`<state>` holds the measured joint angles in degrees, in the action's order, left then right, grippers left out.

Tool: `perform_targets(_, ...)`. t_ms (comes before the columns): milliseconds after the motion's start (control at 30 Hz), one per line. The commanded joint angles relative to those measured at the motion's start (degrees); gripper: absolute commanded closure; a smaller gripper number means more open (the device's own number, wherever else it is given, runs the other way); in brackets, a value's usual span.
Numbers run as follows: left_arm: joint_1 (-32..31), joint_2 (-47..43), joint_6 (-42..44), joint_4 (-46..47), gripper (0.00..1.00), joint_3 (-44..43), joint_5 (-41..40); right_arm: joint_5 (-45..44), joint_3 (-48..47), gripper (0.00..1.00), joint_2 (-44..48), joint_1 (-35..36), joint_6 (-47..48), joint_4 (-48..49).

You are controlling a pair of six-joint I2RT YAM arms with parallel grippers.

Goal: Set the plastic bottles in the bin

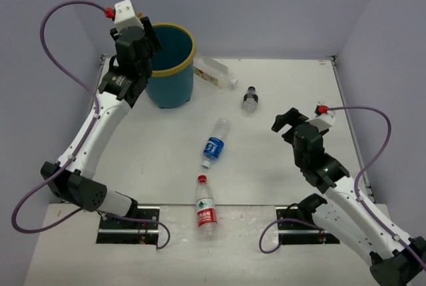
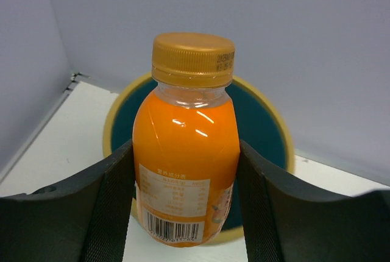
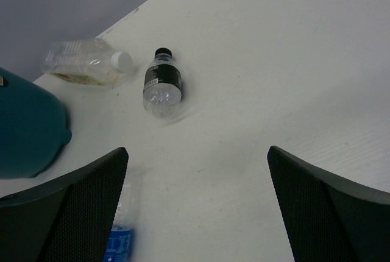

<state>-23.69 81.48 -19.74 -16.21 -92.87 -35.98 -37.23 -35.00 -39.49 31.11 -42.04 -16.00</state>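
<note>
Clamped in the left gripper (image 2: 184, 170) over the bin (image 2: 271, 134), the orange bottle (image 2: 189, 122) could clip its edge and bounce out if released off-centre; the right gripper (image 3: 198, 152) hangs open.

**A:** What sits on your white table (image 1: 286, 166)?

**B:** Your teal bin (image 1: 170, 90) stands at the far left corner. Just beside it, by the far edge, you have a clear white-capped bottle (image 1: 214, 73) on its side.

**A:** And further in?

**B:** You'll see a dark-capped bottle (image 1: 250, 100) lying right of centre. A blue-labelled bottle (image 1: 214, 143) lies mid-table, cap toward the near edge. A red-labelled bottle (image 1: 206, 209) lies at the near edge, cap pointing away.
</note>
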Motion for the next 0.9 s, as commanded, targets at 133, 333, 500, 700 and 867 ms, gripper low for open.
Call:
perform_targets(133, 9.1, 15.2, 3.1, 4.4, 0.56, -14.8, 12.9, 4.3, -2.4, 0.01, -4.5, 0.0, -0.1, 1.1)
perform_targets(333, 12.4, 19.4, 0.6, 2.0, 0.08, -17.5, 19.5, 11.6, -2.5, 0.01, -6.4, 0.2, 1.6, 2.7)
perform_targets(500, 12.4, 14.6, 1.9, 2.8, 0.00, -11.3, 24.0, 18.3, -4.0, 0.01, -9.8, 1.4, 3.3, 5.3)
perform_targets(700, 12.4, 5.1, -0.1, 1.3, 0.00, -4.0, 27.4, 22.2, -6.7, 0.01, -16.6, 4.1, 3.0, 7.7)
perform_targets(867, 12.3, -7.1, -5.4, -0.9, 0.00, 7.5, 33.0, 24.4, -10.7, 0.01, -24.0, 5.3, 3.4, 6.6)
